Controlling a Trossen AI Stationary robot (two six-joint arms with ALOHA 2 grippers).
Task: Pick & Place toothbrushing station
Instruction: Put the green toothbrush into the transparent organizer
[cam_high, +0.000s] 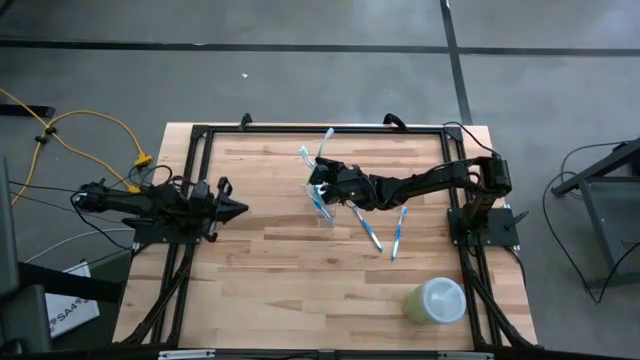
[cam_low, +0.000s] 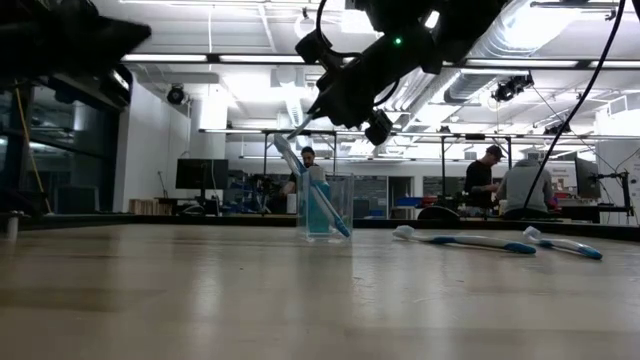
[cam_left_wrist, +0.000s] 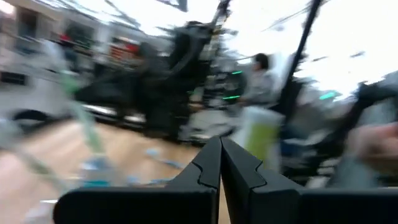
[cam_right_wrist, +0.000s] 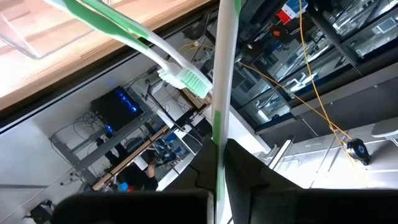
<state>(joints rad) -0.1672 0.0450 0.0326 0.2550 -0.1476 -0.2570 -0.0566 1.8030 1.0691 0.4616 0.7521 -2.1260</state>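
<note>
The clear cup (cam_high: 322, 207) (cam_low: 326, 205) stands upright on the wooden table near its middle. Three toothbrushes lean in it: a blue one (cam_low: 328, 215) and two green-and-white ones (cam_right_wrist: 186, 78) whose heads rise past the rim. My right gripper (cam_high: 324, 180) (cam_right_wrist: 217, 180) hovers just above the cup, shut on another white-and-green toothbrush (cam_right_wrist: 222, 74). Two blue toothbrushes (cam_high: 368, 228) (cam_high: 398, 233) lie flat on the table right of the cup. My left gripper (cam_high: 240, 210) (cam_left_wrist: 221, 168) moves, shut, at the table's left side, holding nothing. My right gripper pinches the white-and-green toothbrush's handle (cam_right_wrist: 217, 134) between its two fingers. The fingers come nearly level from the table's right side and lie across the handle. The long free part (cam_high: 328, 140) points toward the far edge, above the cup. The end behind the fingers is hidden.
A pale green round container (cam_high: 437, 300) stands at the near right corner. A black frame (cam_high: 300, 128) edges the table. Bare wood lies between the left gripper and the cup. People (cam_low: 490, 175) sit in the room beyond the far edge.
</note>
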